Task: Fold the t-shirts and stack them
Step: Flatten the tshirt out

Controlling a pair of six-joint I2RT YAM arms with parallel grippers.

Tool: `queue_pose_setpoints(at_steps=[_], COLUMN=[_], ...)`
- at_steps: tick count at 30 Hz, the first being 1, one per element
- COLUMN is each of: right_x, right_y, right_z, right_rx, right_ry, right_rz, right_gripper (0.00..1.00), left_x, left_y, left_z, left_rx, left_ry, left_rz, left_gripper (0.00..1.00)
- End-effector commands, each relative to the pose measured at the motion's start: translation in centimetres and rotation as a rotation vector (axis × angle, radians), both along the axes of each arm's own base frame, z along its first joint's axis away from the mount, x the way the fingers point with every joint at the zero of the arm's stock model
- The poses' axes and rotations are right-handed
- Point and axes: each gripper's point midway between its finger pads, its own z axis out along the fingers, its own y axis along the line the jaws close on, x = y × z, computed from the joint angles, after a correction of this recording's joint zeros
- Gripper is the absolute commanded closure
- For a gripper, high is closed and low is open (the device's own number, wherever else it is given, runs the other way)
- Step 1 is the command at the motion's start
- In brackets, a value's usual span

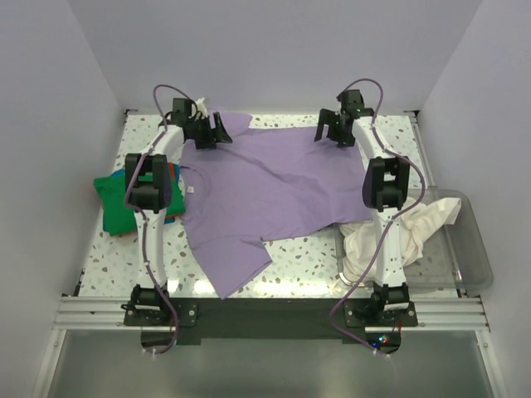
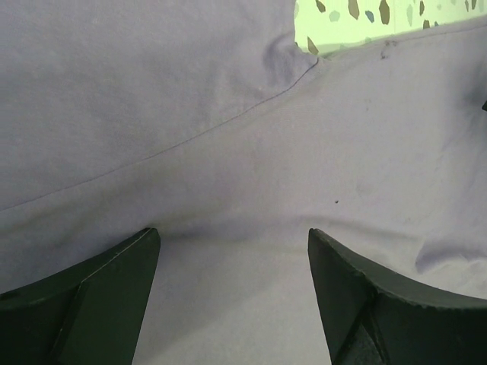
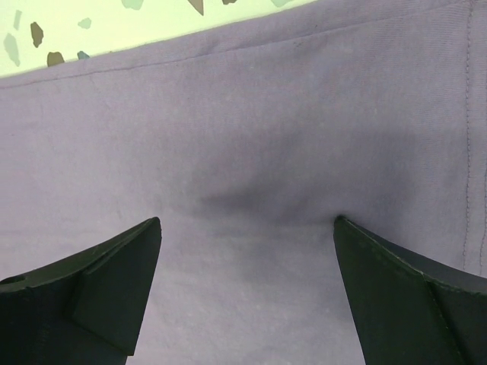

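Lying crosswise, the lavender t-shirt (image 1: 265, 186) points neck-left — hem right.

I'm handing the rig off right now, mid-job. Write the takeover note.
Left gripper open over the far left of the lavender t-shirt; right gripper open over its far right; neither holds cloth.
Lavender t-shirt lies spread mid-table, unfolded.
Green t-shirt looks folded at the left edge; white t-shirt crumpled, spilling from the clear bin.
To do: fold lavender and white, stack all.
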Motion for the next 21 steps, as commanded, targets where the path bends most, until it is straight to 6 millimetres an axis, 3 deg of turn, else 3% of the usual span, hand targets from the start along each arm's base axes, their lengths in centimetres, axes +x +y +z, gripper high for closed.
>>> queue_pose_setpoints(at_steps=[1,3,4,5,7,8,9,11,12,13,15,17,20,21], right_x=[0.0,-0.2,-0.2,-0.3,-0.7,-1.0,-1.6,-2.5,-3.3,-3.9,-5.3,-6.3,-8.1,-8.8], right_y=[1.6,2.0,2.2,2.2,2.2,2.2,2.1,2.1,2.1,2.3,2.3,2.6,2.7,2.7], right_z=[2.9,4.4,5.5,7.5,9.1,11.3,11.0,13.1,12.5,12.5,12.5,11.9,10.5,9.1], right_rx=[0.079,0.100,0.104,0.108,0.105,0.106,0.103,0.106,0.108,0.109,0.110,0.109,0.105,0.099], right_ry=[-0.034,-0.056,-0.075,-0.108,-0.131,-0.165,-0.151,-0.178,-0.158,-0.150,-0.130,-0.107,-0.063,-0.039], right_rz=[0.031,0.053,0.066,0.075,0.093,0.096,0.098,0.108,0.110,0.115,0.123,0.133,0.136,0.136], right_gripper=[0.01,0.01,0.01,0.01,0.01,0.01,0.01,0.01,0.01,0.01,0.01,0.01,0.01,0.01], left_x=[1.3,1.5,1.6,1.6,1.3,0.9,0.5,-0.7,-1.4,-2.5,-4.0,-6.1,-9.0,-9.7], left_y=[2.1,1.6,1.4,0.9,0.3,-0.3,-0.6,-1.3,-1.5,-1.5,-1.5,-1.3,-1.0,-1.0], left_z=[1.5,4.0,6.4,7.5,10.9,11.7,13.5,13.8,14.7,13.5,13.6,11.1,8.5,8.3], left_rx=[0.088,0.079,0.073,0.069,0.056,0.047,0.034,0.019,0.017,0.022,0.025,0.044,0.066,0.066], left_ry=[-0.093,-0.146,-0.194,-0.214,-0.267,-0.275,-0.295,-0.268,-0.269,-0.220,-0.186,-0.103,-0.026,-0.022], left_rz=[0.045,0.038,0.036,0.031,0.024,0.016,0.017,0.015,0.018,0.021,0.035,0.038,0.026,0.019], left_gripper=[0.16,0.16,0.16,0.16,0.16,0.15,0.15,0.15,0.15,0.15,0.15,0.15,0.15,0.14])
